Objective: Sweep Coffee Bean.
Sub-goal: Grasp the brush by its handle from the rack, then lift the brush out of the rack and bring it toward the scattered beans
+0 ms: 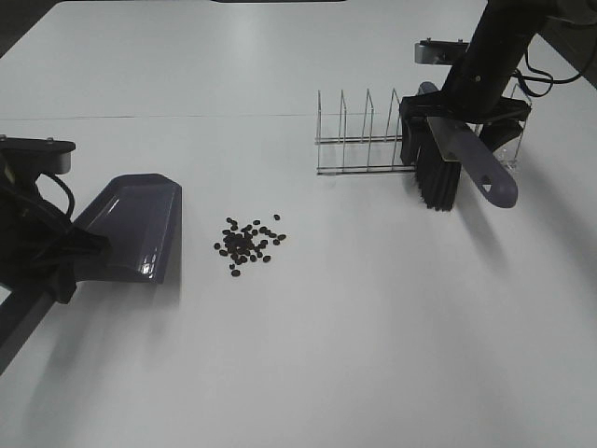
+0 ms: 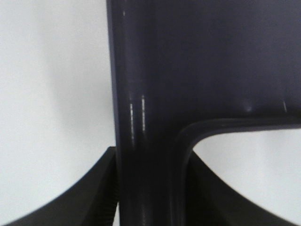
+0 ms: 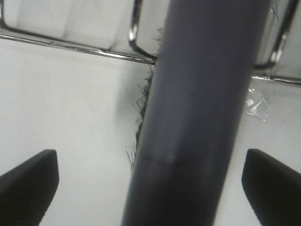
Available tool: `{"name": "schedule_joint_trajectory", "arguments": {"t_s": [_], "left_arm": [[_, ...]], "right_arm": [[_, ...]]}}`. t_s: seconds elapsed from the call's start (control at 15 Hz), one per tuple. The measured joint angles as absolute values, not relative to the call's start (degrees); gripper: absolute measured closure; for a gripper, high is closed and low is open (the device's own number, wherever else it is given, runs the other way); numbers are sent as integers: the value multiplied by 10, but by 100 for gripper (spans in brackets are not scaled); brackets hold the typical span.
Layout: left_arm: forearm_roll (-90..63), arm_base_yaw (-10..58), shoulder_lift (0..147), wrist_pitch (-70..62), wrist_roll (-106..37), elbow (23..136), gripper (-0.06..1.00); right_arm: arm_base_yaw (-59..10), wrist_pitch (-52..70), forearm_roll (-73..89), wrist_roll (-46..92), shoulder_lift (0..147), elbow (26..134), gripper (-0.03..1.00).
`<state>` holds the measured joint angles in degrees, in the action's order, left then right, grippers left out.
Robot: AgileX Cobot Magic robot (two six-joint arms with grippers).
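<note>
**Sweeping not yet begun: dustpan gripped, brush not yet taken**

We are looking down on a plain white, matte desk (image 1: pixel 373 355). At the far left, the left hand (image 2: pixel 150 188) is clamping its dark fingers tight on the stem of a purple-grey dustpan (image 1: pixel 135 229). This is a glossy moulded plastic scoop, widening to a flat front lip that is facing right and appears to be held a little above the desk.

Near that lip but apart from it, the coffee beans (image 1: pixel 247 243) are lying in one loose cluster on the bare desk. They are tiny, dark and oval, with a few strays at the edges. None are sitting in the pan, so we are judging the sweeping itself as not started.

Further right, a thin chrome wire rack (image 1: pixel 359 131) is standing with upright dividers. At its right end a brush (image 1: pixel 471 159) is leaning, black bristles down, its smooth rounded purple-grey handle pointing toward us. The right hand (image 3: pixel 150 188) is hovering over that handle with its fingers spread wide on either side, not touching it.

As we are reading it, three steps are left: closing on the brush, carrying it to the beans, and pushing them into the pan.
</note>
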<state>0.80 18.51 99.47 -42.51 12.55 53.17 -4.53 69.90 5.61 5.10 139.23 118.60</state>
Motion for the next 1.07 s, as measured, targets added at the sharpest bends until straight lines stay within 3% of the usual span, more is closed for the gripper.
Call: {"name": "schedule_joint_trajectory", "arguments": {"t_s": [0.13, 0.27, 0.33, 0.47, 1.07], "left_arm": [[8, 185, 995, -425, 125, 532, 62], [8, 185, 995, -425, 125, 532, 62], [8, 185, 995, -425, 125, 532, 62], [8, 185, 995, -425, 125, 532, 62], [8, 185, 995, -425, 130, 532, 62]], "right_arm": [[-45, 699, 56, 51, 1392, 1186, 0], [-45, 699, 56, 44, 1392, 1186, 12], [-45, 699, 56, 33, 1392, 1186, 25], [-45, 699, 53, 12, 1392, 1186, 63], [-45, 700, 40, 5, 1391, 1186, 64]]}}
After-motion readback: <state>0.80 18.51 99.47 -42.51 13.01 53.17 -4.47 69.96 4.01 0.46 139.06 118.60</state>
